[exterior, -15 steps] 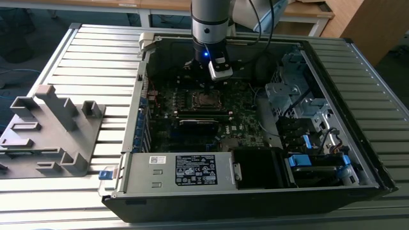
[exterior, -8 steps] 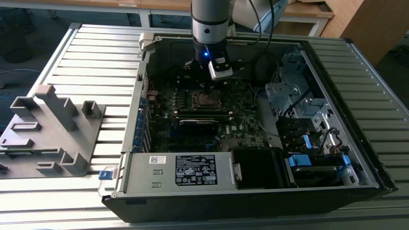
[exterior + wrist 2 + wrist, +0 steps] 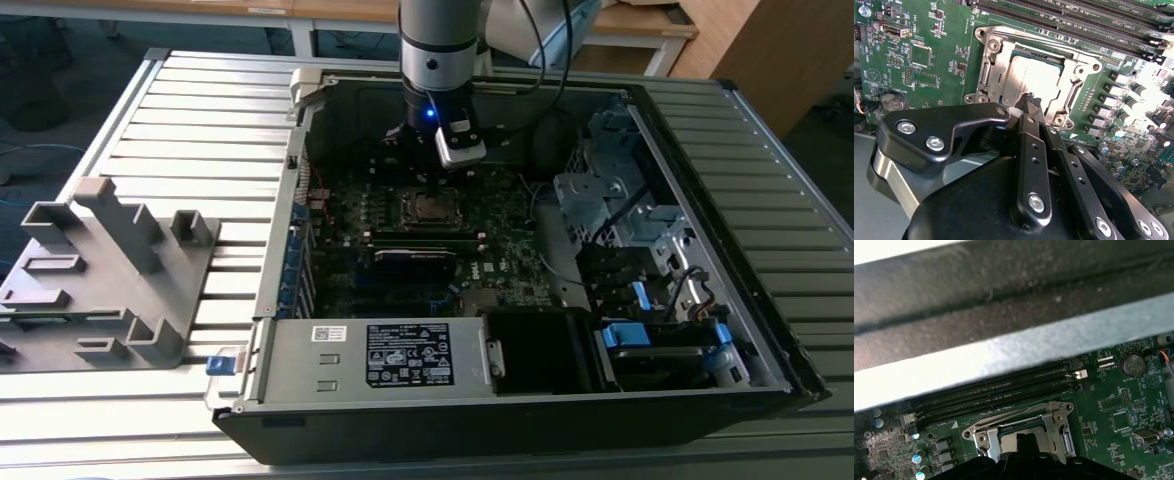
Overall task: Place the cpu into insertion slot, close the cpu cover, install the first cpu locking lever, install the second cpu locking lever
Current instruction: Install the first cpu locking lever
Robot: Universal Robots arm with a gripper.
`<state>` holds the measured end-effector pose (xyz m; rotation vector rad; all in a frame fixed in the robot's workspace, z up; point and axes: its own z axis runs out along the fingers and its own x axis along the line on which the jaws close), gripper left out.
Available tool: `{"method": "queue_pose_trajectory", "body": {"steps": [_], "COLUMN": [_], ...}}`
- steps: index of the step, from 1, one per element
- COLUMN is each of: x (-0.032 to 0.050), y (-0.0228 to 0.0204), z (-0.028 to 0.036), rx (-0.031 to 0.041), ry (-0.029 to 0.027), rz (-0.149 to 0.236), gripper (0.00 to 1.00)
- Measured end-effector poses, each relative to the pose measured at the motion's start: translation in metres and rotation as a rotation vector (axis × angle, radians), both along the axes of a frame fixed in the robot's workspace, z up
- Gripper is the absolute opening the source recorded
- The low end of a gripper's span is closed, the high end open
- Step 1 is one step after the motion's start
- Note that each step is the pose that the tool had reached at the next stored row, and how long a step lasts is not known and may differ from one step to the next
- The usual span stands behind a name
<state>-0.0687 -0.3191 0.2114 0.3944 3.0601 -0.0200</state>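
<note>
The cpu (image 3: 1029, 80), a dull grey-bronze square, lies in the insertion slot (image 3: 430, 207) on the green motherboard (image 3: 929, 55). The silvery cpu cover (image 3: 996, 70) lies flat around it, and the chip shows through its window. My gripper (image 3: 1029, 101) hangs just over the far edge of the cover, its black fingers (image 3: 1026, 150) drawn together at the tips with nothing between them. In the exterior view the gripper (image 3: 451, 160) stands inside the open computer case, just behind the socket. The first wrist view has the cover (image 3: 1054, 425) and the cpu in the slot's centre (image 3: 1019, 432).
Long black memory slots (image 3: 1079, 15) run beside the socket. The case's wall (image 3: 1004, 315) rises close behind them. A power supply (image 3: 400, 355) and drive bays (image 3: 627, 200) crowd the case. A grey fixture (image 3: 107, 270) sits on the slatted table at the exterior view's left.
</note>
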Motion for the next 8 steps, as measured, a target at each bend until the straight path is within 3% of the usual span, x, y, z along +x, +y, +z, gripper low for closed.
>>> {"method": "queue_pose_trajectory", "body": {"steps": [8], "x": [-0.0001], "y": [-0.0008], "z": [-0.0003], "rx": [-0.0001], "ry": [0.0000], "rz": [0.039], "gripper": [0.11]}}
